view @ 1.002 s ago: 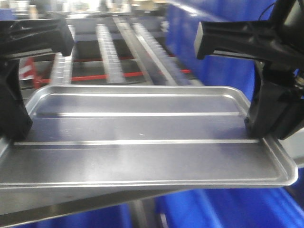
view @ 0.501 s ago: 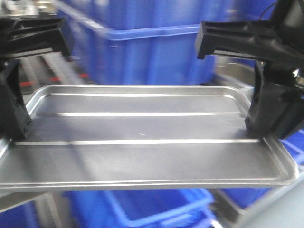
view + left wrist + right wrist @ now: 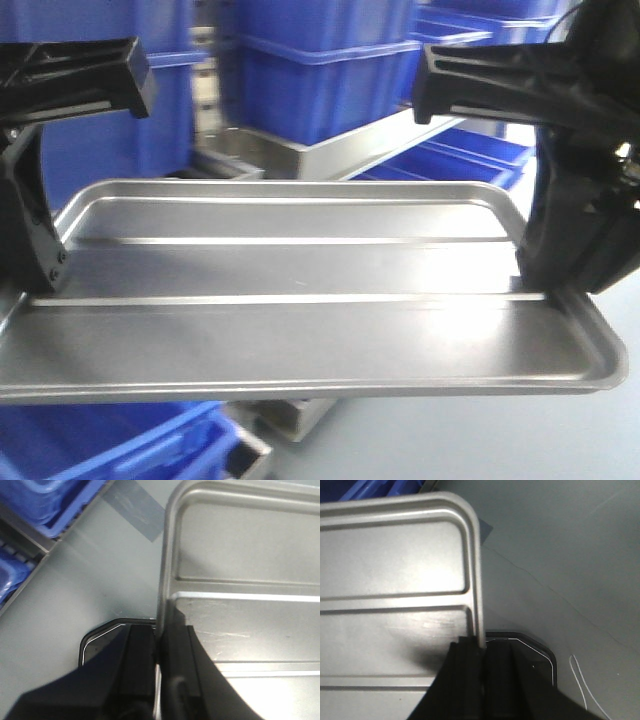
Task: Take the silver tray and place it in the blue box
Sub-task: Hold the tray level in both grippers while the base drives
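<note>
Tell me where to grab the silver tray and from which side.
Take the silver tray by the raised rim of its two short ends, coming in from outside at each end. The rim is thin enough to pinch and the tray is long. The left gripper and right gripper hold it so.

The place looks like a storeroom or warehouse, not a home. Blue crates (image 3: 320, 85) stand stacked in rows at the back, some on a metal rack (image 3: 330, 155). In the left wrist view more blue bins (image 3: 40, 500) sit at floor level beside a low metal frame (image 3: 30, 542). The floor (image 3: 560, 555) is smooth, bare and grey, like sealed concrete, with a patch of tape (image 3: 135, 507) stuck on it. The plain metal tray (image 3: 300, 330) fits such a working, goods-handling space.
</note>
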You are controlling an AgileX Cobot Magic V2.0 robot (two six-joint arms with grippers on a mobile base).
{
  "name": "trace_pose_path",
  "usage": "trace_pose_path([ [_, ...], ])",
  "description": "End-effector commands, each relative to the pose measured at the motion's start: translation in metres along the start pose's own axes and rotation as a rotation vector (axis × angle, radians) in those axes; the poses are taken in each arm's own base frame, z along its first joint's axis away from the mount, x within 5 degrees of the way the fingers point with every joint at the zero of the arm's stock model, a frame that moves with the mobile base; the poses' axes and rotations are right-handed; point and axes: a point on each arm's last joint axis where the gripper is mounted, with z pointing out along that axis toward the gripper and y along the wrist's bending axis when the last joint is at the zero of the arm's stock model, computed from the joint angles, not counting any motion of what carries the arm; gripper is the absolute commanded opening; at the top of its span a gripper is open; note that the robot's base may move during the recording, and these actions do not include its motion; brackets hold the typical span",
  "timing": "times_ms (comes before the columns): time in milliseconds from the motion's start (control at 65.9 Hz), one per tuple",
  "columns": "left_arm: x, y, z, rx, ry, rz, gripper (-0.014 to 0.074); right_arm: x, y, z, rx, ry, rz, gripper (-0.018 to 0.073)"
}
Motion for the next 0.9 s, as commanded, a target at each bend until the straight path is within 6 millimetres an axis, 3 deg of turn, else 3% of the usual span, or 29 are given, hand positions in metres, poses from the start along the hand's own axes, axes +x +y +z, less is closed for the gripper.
trace_pose_path([
  [0,-0.005,-0.0051,-0.0134,0.069,-0.047,-0.008,-0.0013,-0.0085,0.0026,-0.0097,-0.047,-0.063,-0.007,0.0073],
  [880,-0.005,-0.0051,-0.0134,0.069,-0.047,-0.008,-0.0013,-0.0085,0.0026,-0.0097,-0.047,-0.063,-0.007,0.0073],
])
